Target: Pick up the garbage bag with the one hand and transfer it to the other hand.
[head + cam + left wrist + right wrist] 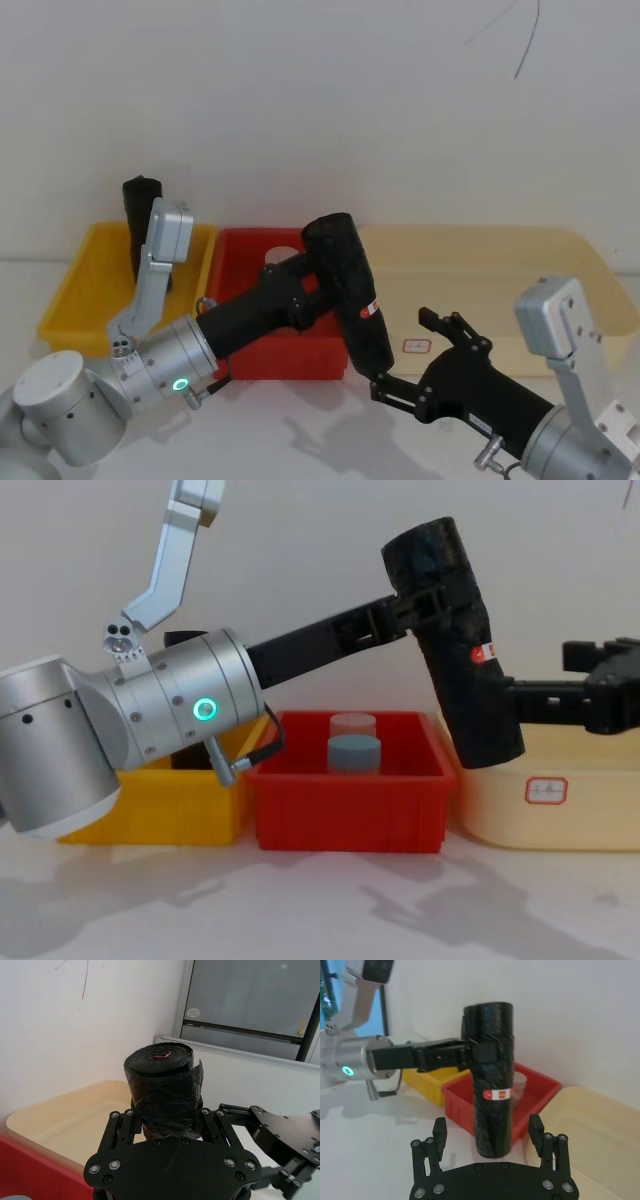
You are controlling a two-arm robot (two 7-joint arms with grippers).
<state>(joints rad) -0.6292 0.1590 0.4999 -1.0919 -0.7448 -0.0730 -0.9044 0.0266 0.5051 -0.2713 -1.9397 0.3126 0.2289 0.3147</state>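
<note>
L gripper [322, 280] shut on bag [355, 295], fingers clamped across upper part of roll, just below top end. Silver wrist w/ green ring light [180, 383] sits near left; arm reaches fwd and right over red bin [290, 360].

Bag off table [300, 430], in air over right edge of red bin / left end of beige tub [500, 280]. Tilted: top end leans far-left, bottom end near-right. Red-white sticker [484, 652] at mid-height, below L grip.

R gripper [400, 350] comes in from near right, spread wide. Lower part of bag sits just ahead of its fingertips. R wrist view: gap each side of roll, fingers apart from it. Chest view: one R finger [540, 698] reaches up to lower part of bag; contact cannot be told from that side.

L wrist view: top end of bag faces camera, red at its core, both L fingers pressed to roll's sides, R gripper just beside.

Other items:
- 2nd black roll [140, 205] upright in yellow bin [80, 290], far left, partly behind L arm link.
- Two short cylinders [353, 748] in red bin, grey one in front of pale pink one.
- Bins in a row: yellow left, red mid, tub right.
</note>
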